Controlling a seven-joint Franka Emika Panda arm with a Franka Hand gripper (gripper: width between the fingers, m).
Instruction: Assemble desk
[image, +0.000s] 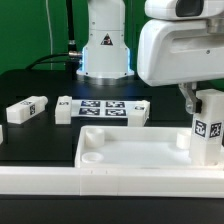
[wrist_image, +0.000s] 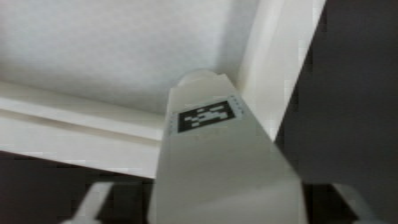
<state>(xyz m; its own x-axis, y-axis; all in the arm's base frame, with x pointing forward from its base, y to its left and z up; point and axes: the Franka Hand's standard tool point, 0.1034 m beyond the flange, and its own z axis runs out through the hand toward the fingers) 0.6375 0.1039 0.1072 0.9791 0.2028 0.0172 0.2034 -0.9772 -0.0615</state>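
White leg (image: 207, 128) stands upright between the fingers of the gripper (wrist_image: 217, 205), at the corner of the tabletop (image: 140, 148) beneath it. Whether the fingers clamp it, I cannot tell. Another leg (image: 25, 108) lies well apart.

- Leg (image: 208, 128) stands upright between my fingers (wrist_image: 98, 205) and fills most of the gap. Whether the pads touch it, I cannot tell.
- Tabletop (image: 130, 126) crowds the leg at its corner on the exterior view's right, with the raised rim just beside.
- Inside the rim the tabletop lies bare, with open room above it.
- Marker board (image: 112, 108) lies flat just behind the far rim, a low obstacle only.
- One loose leg (image: 65, 107) lies just beside each end of the board, another (image: 24, 109) further to the exterior view's left. The black table (image: 40, 140) in front of them is open.
- Arm base (image: 105, 48) blocks the back.
- White rail (image: 40, 180) walls the front edge.
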